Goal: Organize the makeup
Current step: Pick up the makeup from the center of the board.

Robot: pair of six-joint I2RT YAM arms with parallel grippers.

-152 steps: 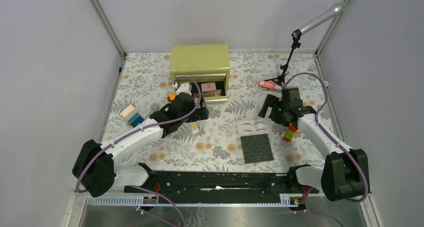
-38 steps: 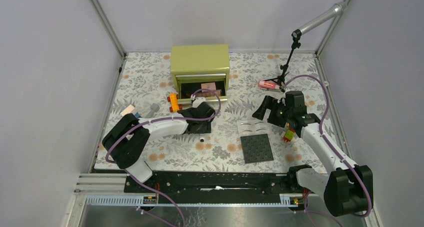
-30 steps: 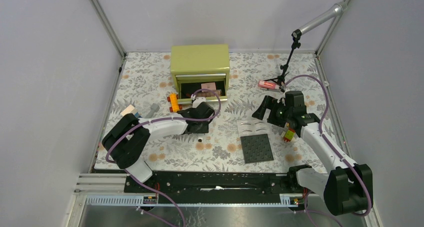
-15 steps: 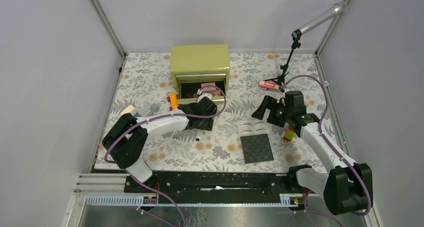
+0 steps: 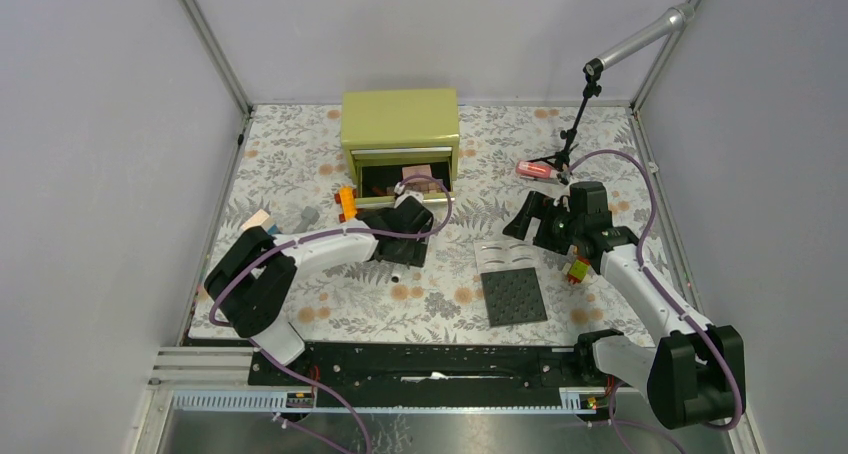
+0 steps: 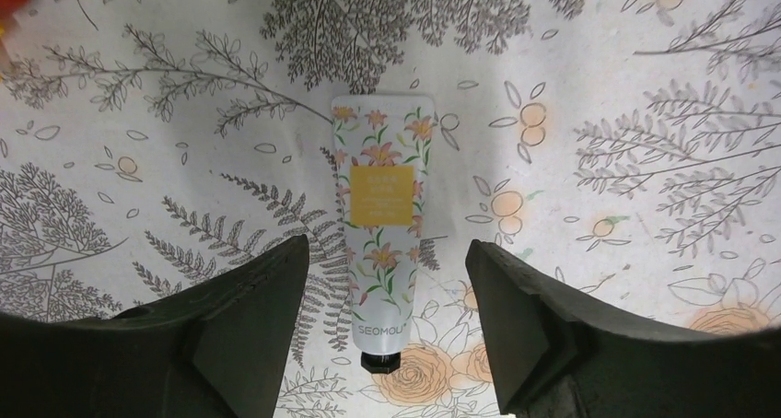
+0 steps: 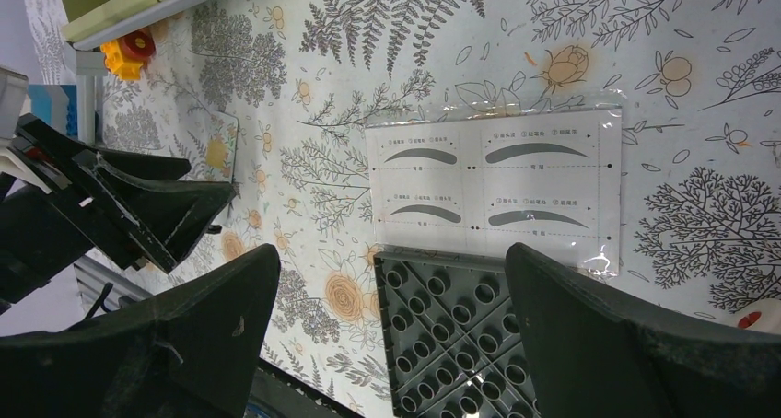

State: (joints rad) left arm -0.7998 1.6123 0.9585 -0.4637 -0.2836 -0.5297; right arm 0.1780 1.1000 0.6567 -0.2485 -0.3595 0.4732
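In the middle of the left wrist view, the cream tube (image 6: 379, 197) lies flat between the parted fingers of the left gripper (image 6: 385, 246), untouched. The right gripper (image 7: 391, 252) gapes wide above the stencil sheet (image 7: 497, 183).

— What lies on the floral cloth (image 5: 290, 159)?
— I list: one dark grey studded plate (image 5: 513, 296), flat; one orange toy car (image 5: 346, 202), just left of the green drawer box (image 5: 400, 119), drawer open.
— Further?
— One black stand (image 5: 572, 134), far right; one red-yellow-green block toy (image 5: 578, 269), right of the plate.
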